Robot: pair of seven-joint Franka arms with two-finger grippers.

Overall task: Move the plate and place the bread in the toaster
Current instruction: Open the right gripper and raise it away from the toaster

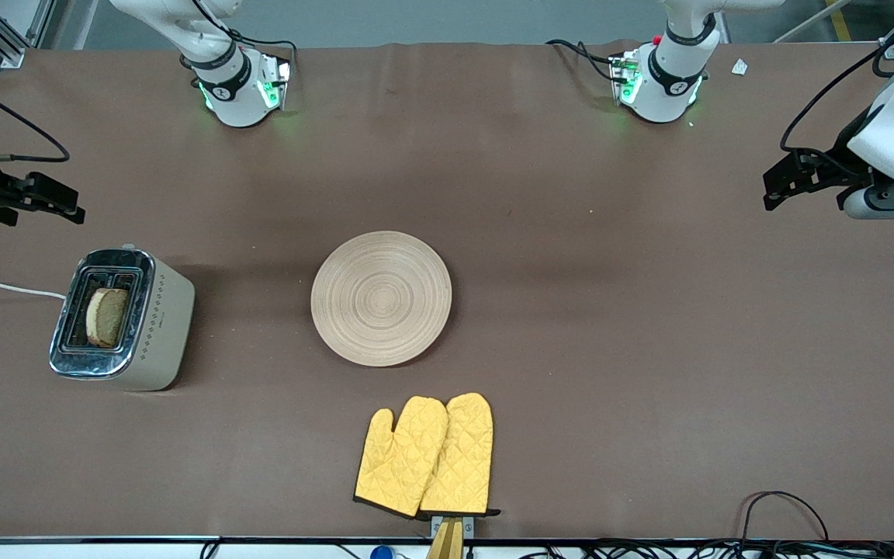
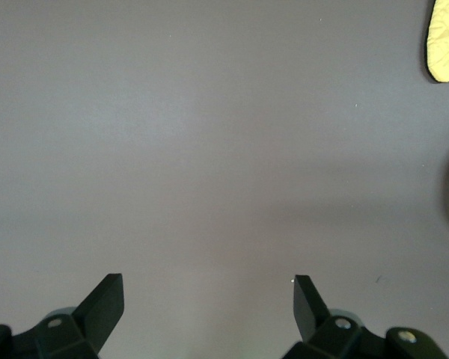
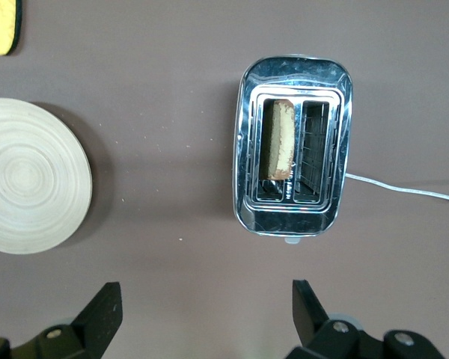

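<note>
The light wooden plate [image 1: 381, 299] lies bare at the middle of the table, and shows in the right wrist view too [image 3: 30, 176]. The beige toaster [image 1: 168, 322] with a chrome top [image 3: 294, 217] stands toward the right arm's end. The bread [image 1: 107, 317] stands upright in one of its slots [image 3: 280, 146]; the other slot holds nothing. My right gripper [image 1: 43, 206] hangs open in the air beside the toaster, nothing between its fingers [image 3: 207, 310]. My left gripper [image 1: 769, 190] waits open over bare table at the left arm's end [image 2: 208, 307].
A pair of yellow oven mitts [image 1: 427, 454] lies nearer the front camera than the plate; one tip shows in each wrist view [image 2: 447, 41] [image 3: 1, 26]. The toaster's white cord [image 1: 5, 287] runs off the table's end. Cables [image 1: 784, 516] lie at the front edge.
</note>
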